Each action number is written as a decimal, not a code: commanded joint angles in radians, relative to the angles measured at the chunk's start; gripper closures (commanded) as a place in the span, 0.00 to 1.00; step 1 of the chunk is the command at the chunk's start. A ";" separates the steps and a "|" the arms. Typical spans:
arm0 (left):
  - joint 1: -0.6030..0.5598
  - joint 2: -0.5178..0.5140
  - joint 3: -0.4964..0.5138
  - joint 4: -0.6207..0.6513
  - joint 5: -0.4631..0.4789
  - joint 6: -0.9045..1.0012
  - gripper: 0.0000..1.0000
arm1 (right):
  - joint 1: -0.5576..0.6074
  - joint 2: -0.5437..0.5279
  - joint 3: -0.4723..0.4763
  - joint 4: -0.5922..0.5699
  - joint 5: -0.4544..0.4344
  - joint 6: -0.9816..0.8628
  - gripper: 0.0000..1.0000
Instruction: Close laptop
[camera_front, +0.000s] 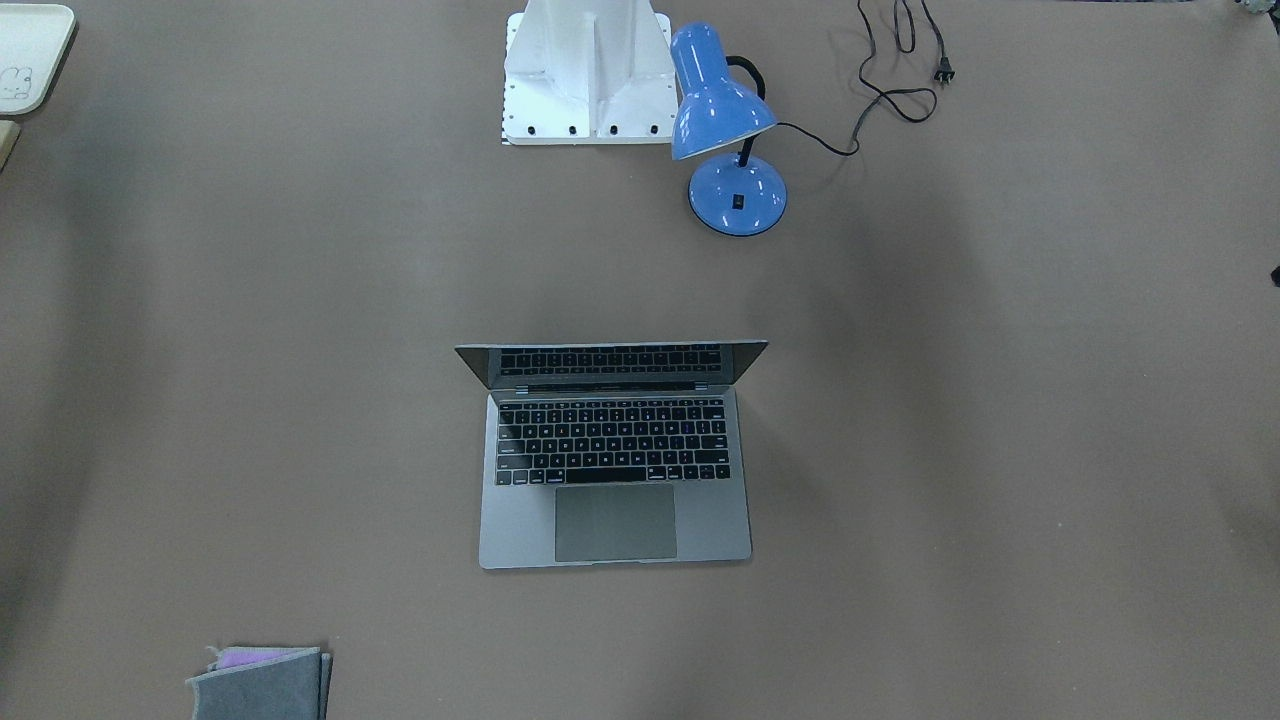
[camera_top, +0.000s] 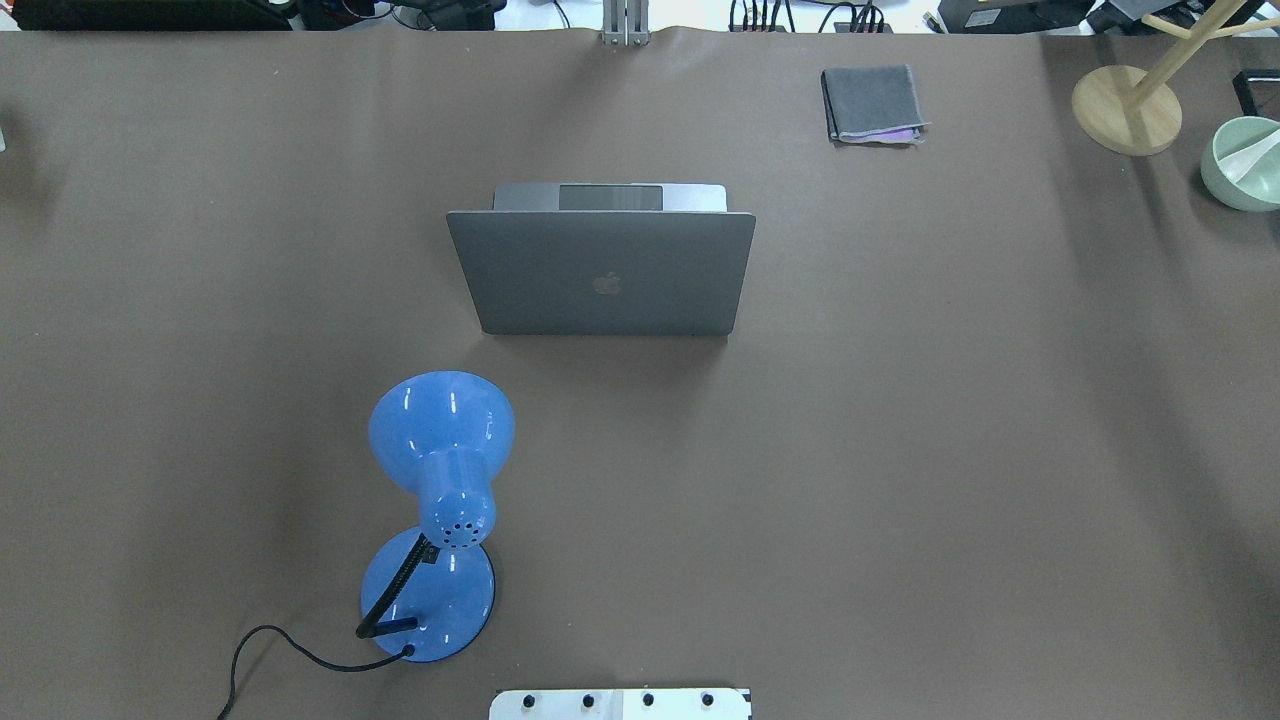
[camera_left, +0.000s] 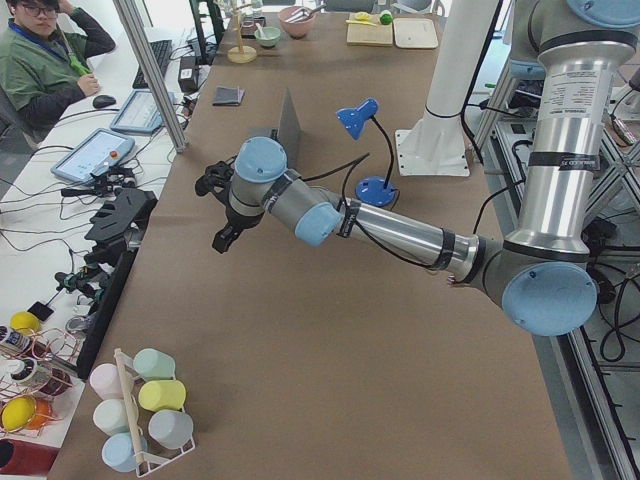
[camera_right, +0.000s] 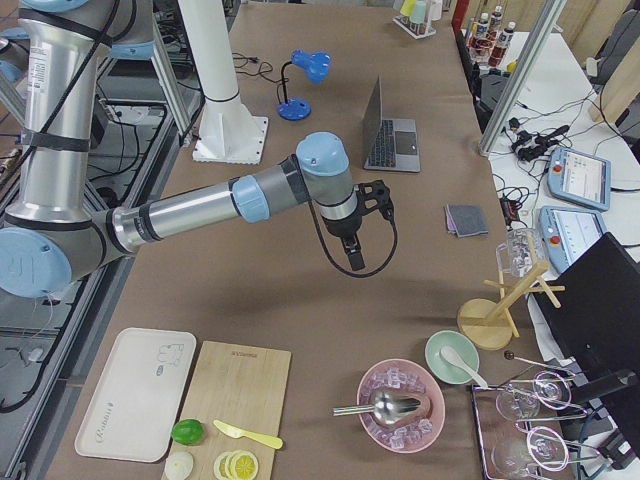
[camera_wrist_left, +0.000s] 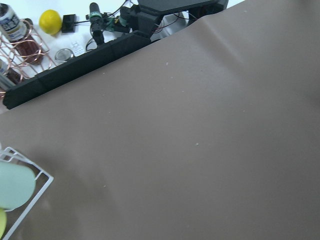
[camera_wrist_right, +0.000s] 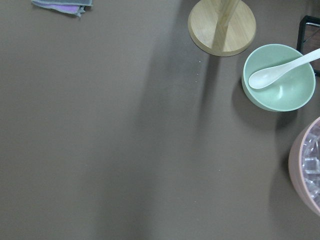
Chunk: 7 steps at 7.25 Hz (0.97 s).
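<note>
The laptop (camera_front: 614, 520) is silver-grey and stands open in the middle of the table, its lid roughly upright. Its lid with the apple logo faces the robot in the overhead view (camera_top: 600, 270). It also shows in the side views (camera_left: 288, 125) (camera_right: 385, 125). My left gripper (camera_left: 220, 240) hovers over the table well away from the laptop, toward the table's left end. My right gripper (camera_right: 356, 262) hovers toward the right end, also far from it. Both show only in side views, and both are open.
A blue desk lamp (camera_top: 440, 450) with a black cord stands between the robot base (camera_front: 588, 70) and the laptop. A grey felt pouch (camera_top: 872, 103) lies at the far side. A mint bowl (camera_wrist_right: 278, 77) and a wooden stand (camera_wrist_right: 222, 27) are at the right end, a cup rack (camera_left: 140, 410) at the left.
</note>
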 joint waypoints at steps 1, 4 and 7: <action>0.127 -0.065 -0.009 -0.037 0.001 -0.304 0.02 | -0.075 0.053 0.016 0.005 0.040 0.222 0.00; 0.277 -0.169 -0.077 -0.034 0.011 -0.688 0.02 | -0.288 0.200 0.065 0.002 -0.031 0.612 0.00; 0.408 -0.261 -0.088 -0.014 0.105 -0.862 0.03 | -0.535 0.430 0.079 -0.143 -0.229 0.915 0.00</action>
